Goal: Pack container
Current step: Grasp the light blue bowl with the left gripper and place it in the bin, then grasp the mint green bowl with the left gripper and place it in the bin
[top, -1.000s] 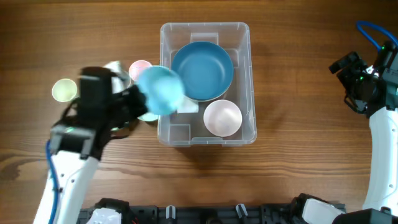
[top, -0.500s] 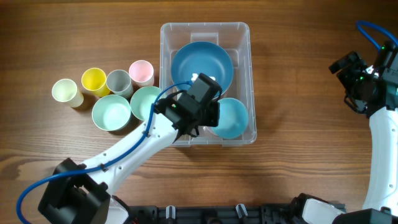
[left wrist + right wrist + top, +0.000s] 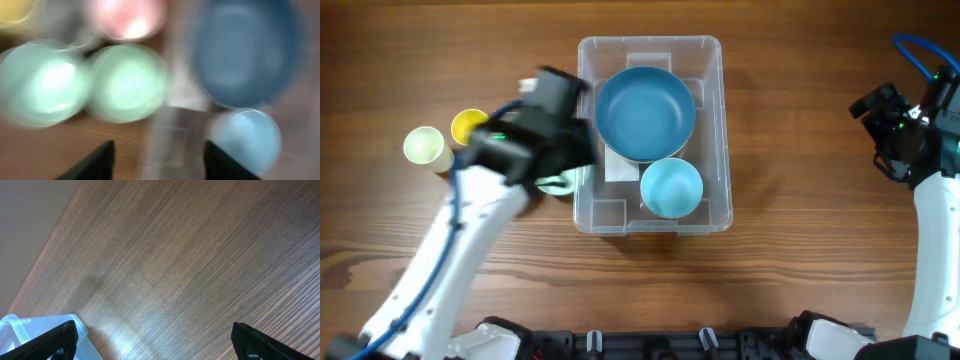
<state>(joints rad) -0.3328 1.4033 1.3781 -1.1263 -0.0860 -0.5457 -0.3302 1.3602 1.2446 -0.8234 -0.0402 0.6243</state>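
Observation:
The clear container (image 3: pixel 650 43) stands mid-table. Inside it a large dark blue bowl (image 3: pixel 645 112) fills the far half and a small light blue bowl (image 3: pixel 671 187) sits at the near right. My left gripper (image 3: pixel 563 150) hovers, blurred, just outside the container's left wall, over the cups. The blurred left wrist view shows this gripper (image 3: pixel 160 161) open, with nothing between its fingers. Below it are the container wall (image 3: pixel 167 135), the light blue bowl (image 3: pixel 247 137) and the dark blue bowl (image 3: pixel 245 50). My right gripper (image 3: pixel 885 130) stays open at the far right, and in its wrist view (image 3: pixel 155 341) mostly bare wood lies below.
Left of the container stand a pink cup (image 3: pixel 129 17) and two mint-green bowls (image 3: pixel 42 82) (image 3: pixel 127 82), mostly under my left arm from overhead. A yellow cup (image 3: pixel 470 125) and a cream cup (image 3: pixel 423 146) stand farther left. A container corner (image 3: pixel 15 325) shows in the right wrist view.
My left gripper carried the light blue bowl into the container, let it go at the near right where a pale bowl sat, and swung back left. The right arm is unmoved.

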